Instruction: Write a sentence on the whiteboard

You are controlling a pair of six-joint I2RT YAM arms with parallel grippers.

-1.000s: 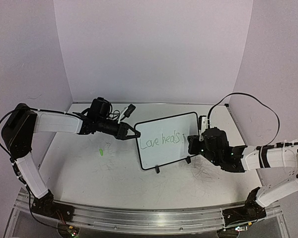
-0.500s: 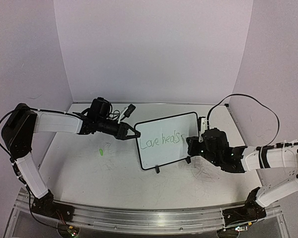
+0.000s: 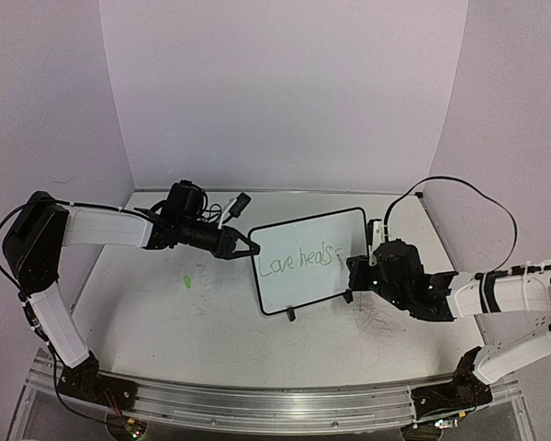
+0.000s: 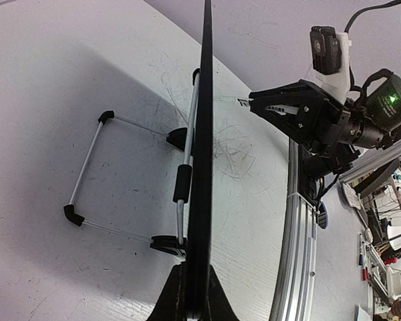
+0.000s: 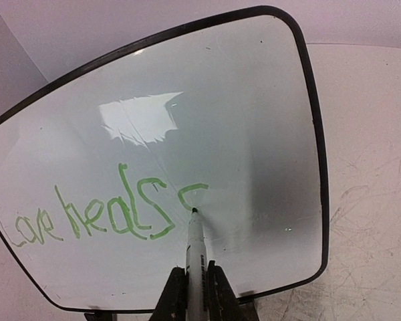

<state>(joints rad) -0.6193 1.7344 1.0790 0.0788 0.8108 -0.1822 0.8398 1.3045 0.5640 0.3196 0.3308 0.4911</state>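
the table [image 3: 165, 340] is a white surface, its top marked with thin grey scribbles [image 3: 376, 317], thickest near the right arm, and with one small green smear [image 3: 188, 281] on the left half. plain pale walls [image 3: 285, 92] close it in at the back and on both sides. a metal rail [image 3: 257, 404] runs along the near edge and carries both arm bases. a black cable [image 3: 468, 193] loops up over the right arm.

the whiteboard [image 3: 303, 285] stands right of the table's middle, between the two arms, leaning back on a thin wire stand [image 4: 87, 174] with black feet. its black frame has rounded corners. green writing [image 5: 107, 217] on its face reads "love heals", followed by a short curved stroke.

the left gripper [image 4: 192, 294] is clamped on the board's left edge, fingers pressed on either side of the frame. in the left wrist view the board appears edge-on as a thin dark line running straight away from the fingers.

the right gripper [image 5: 195, 281] is closed around a marker [image 5: 196, 247], which points forward at the board. the marker's tip touches the white face just under the curved stroke, right of the last letter and in the board's lower half.
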